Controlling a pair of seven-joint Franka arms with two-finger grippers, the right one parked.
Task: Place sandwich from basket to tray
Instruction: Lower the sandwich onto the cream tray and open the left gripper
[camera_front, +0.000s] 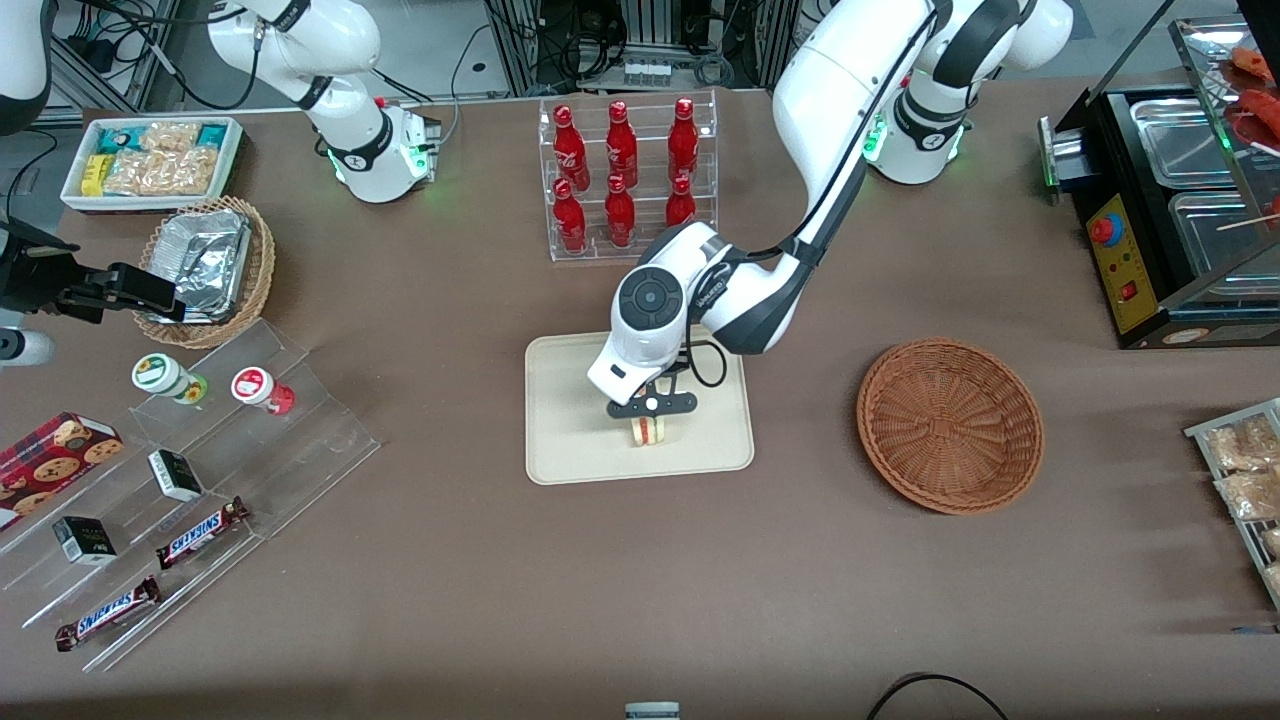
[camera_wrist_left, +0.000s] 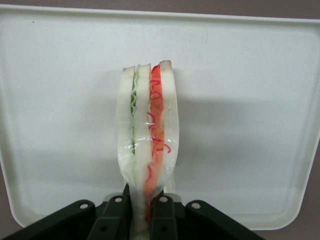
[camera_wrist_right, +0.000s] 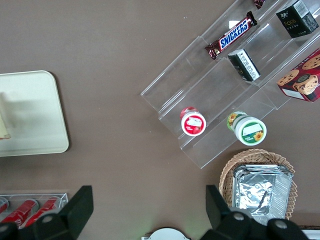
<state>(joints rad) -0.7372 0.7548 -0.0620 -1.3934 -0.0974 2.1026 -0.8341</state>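
Observation:
The sandwich (camera_front: 650, 432) is a pale bread wedge with green and red-orange filling (camera_wrist_left: 147, 130). It stands on edge over the cream tray (camera_front: 560, 440), close to its surface; whether it touches the tray I cannot tell. My left gripper (camera_front: 651, 412) points down over the tray's middle and is shut on the sandwich's narrow end, with the black fingers (camera_wrist_left: 116, 220) pressing it from both sides. The tray (camera_wrist_left: 240, 100) fills the left wrist view under the sandwich. The round reddish-brown basket (camera_front: 950, 425) sits empty beside the tray, toward the working arm's end.
A clear rack of red bottles (camera_front: 625, 175) stands farther from the front camera than the tray. Toward the parked arm's end are a clear tiered stand with snacks (camera_front: 200, 470), a tan basket with foil (camera_front: 205, 265) and a white bin (camera_front: 150, 160). A black machine with metal trays (camera_front: 1170, 210) sits at the working arm's end.

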